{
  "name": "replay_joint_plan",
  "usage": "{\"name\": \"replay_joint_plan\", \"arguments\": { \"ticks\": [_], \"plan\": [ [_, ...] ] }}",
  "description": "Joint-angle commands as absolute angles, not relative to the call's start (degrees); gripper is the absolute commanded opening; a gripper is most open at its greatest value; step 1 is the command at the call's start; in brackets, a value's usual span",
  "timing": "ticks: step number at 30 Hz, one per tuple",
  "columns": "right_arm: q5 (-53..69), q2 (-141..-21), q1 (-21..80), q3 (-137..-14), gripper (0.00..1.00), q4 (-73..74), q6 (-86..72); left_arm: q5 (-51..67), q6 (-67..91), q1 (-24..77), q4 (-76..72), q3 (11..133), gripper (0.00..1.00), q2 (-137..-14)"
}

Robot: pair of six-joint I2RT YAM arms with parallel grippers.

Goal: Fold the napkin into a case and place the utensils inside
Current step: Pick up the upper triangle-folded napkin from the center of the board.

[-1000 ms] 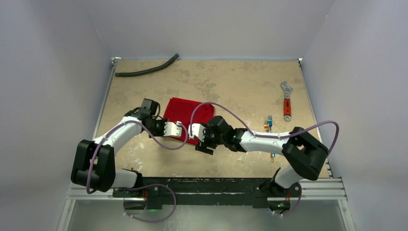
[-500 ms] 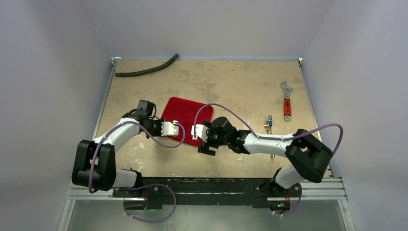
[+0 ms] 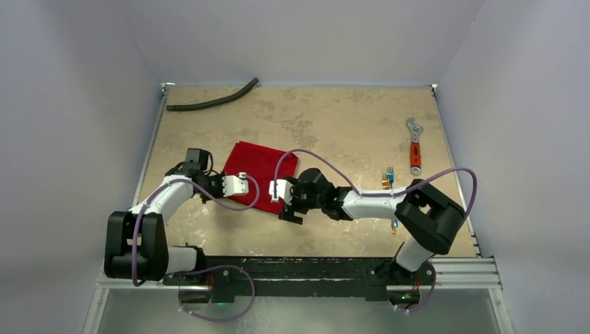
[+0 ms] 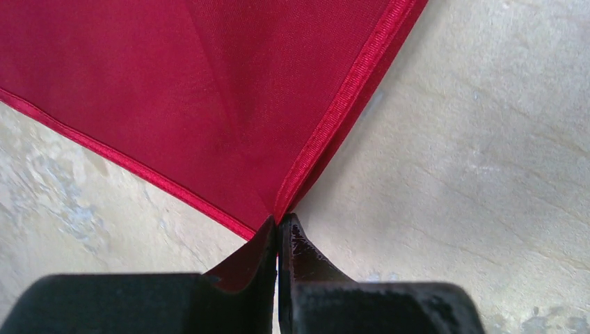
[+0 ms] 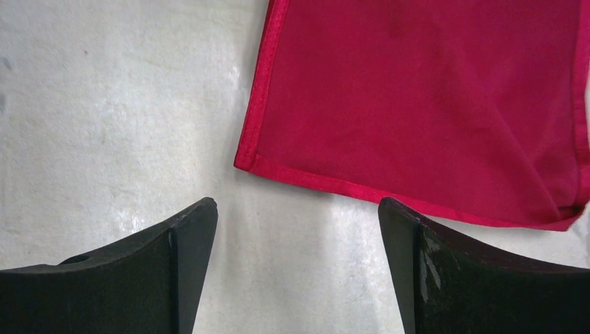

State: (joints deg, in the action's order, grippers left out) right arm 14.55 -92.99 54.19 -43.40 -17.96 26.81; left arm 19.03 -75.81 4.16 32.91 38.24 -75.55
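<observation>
Now, nearest to me, my left claw (image 4: 280,233) is pressed together on a near corner of the napkin (image 3: 261,165), the hem pinched between its tips. Over the last second that arm has drawn back toward the left, and the napkin has slid left with it across the table (image 3: 334,125). My right claw (image 5: 298,209) stands spread just off the cloth's near edge, touching nothing; it has followed leftward a little. I read this as dragging the cloth into position before a fold, so no case is formed yet. The napkin lies flat, left of centre, bright red with glossy hems, seemingly in more than one layer. Farther right, the utensils (image 3: 388,177) lie well apart from it, not yet picked up. Beyond them sits a wrench (image 3: 415,146), and along the far left edge, a hose (image 3: 212,97).
</observation>
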Motion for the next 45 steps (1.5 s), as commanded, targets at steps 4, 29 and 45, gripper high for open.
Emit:
{"name": "replay_joint_plan", "arguments": {
  "ticks": [4,29,45],
  "plan": [
    [11.8,-91.6,57.8,-39.8,0.9,-31.4,25.9,20.7,-73.4,1.3,34.1,35.7,0.0,-73.7],
    [0.3,-101.5,57.8,-42.1,0.84,-40.3,30.2,22.2,-70.6,1.3,32.3,39.1,0.0,-75.6],
    [10.0,-105.5,57.7,-46.3,0.83,-33.6,29.9,22.2,-71.6,1.2,32.8,40.3,0.0,-76.6]
  ]
}}
